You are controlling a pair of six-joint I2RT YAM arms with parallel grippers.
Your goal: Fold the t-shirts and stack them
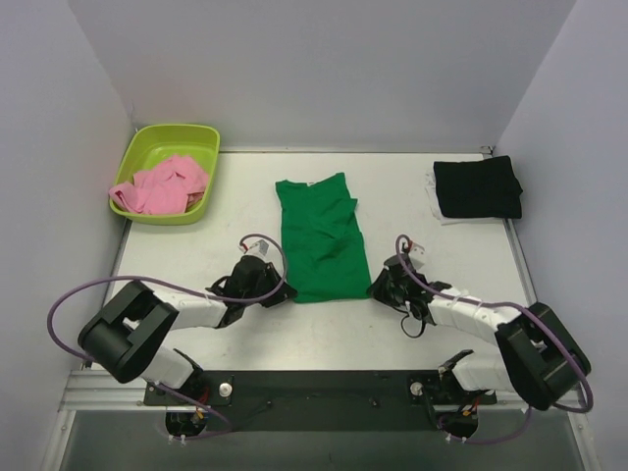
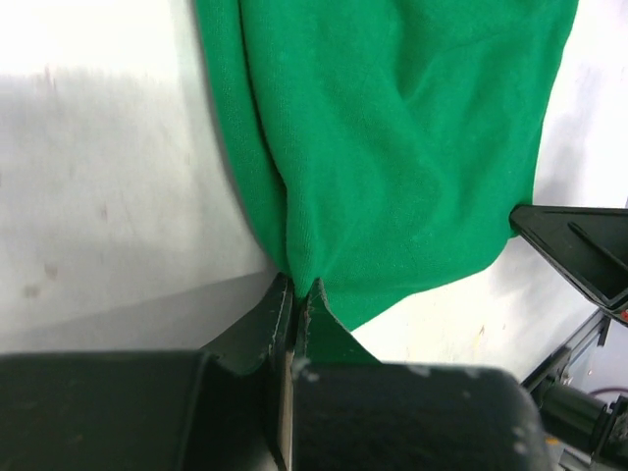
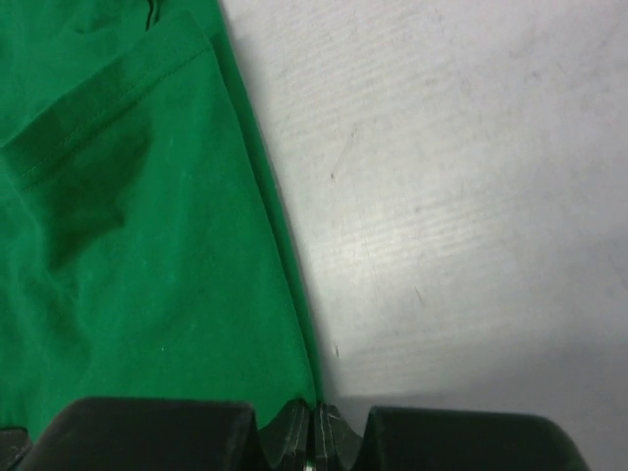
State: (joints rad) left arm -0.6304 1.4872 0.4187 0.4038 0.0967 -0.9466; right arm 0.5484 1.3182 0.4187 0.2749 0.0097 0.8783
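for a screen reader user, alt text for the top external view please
A green t-shirt lies flat at centre, the left gripper and right gripper each shut on a near corner. A folded black t-shirt sits far right; a crumpled pink t-shirt lies in a lime-green tub far left.

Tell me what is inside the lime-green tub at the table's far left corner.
A crumpled pink t-shirt lies in the tub, covering most of its floor. Anything beneath the cloth is hidden.
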